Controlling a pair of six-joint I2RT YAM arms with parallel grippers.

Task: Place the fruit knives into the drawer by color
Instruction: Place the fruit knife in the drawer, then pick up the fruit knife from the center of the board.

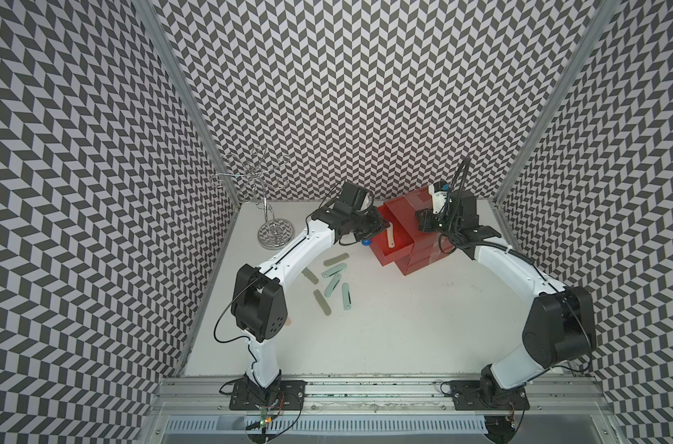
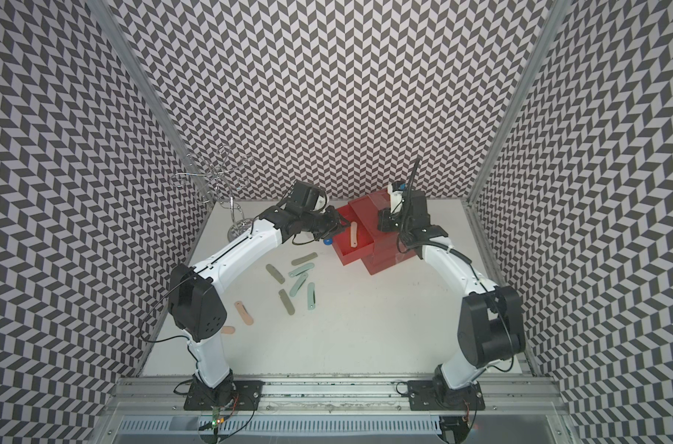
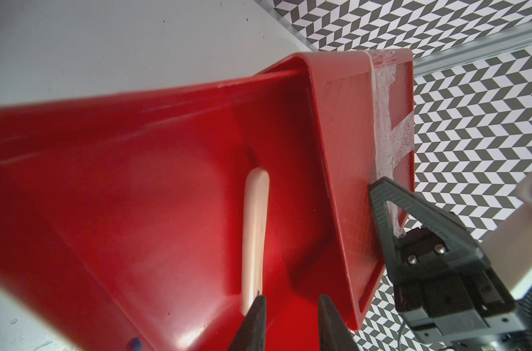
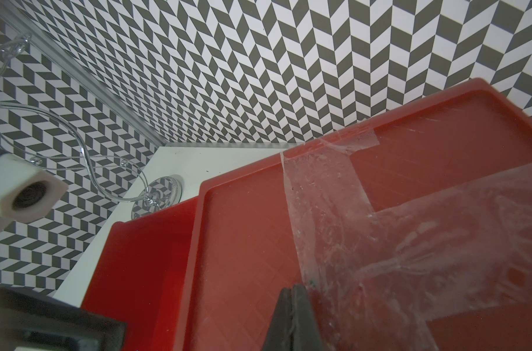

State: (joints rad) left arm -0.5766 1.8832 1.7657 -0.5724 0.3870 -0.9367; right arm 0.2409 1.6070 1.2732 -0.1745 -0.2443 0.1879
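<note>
A red drawer box [image 1: 427,255], crossed on top by clear tape [image 4: 334,212] and fitted with a blue knob [image 1: 366,242], held a peach knife [image 3: 255,237]. On the white desk [image 1: 404,326] lay grey-olive knives [image 1: 322,302], pale mint knives [image 1: 331,286] and more peach knives [image 2: 244,313]. The walls [image 1: 365,96] bore a dark grey and white chevron pattern, mirrored in the base of a silver wire stand [image 1: 271,232]. The left arm [image 1: 288,250] and right arm [image 1: 507,265] were white with black joints; the left end effector [image 3: 292,301] and right end effector [image 4: 292,288] were black.

Top drawer [image 1: 394,255] open, one peach knife [image 1: 391,237] lying inside.
I see green, mint and two peach knives [image 2: 298,286] loose on the table [image 2: 365,326].
</note>
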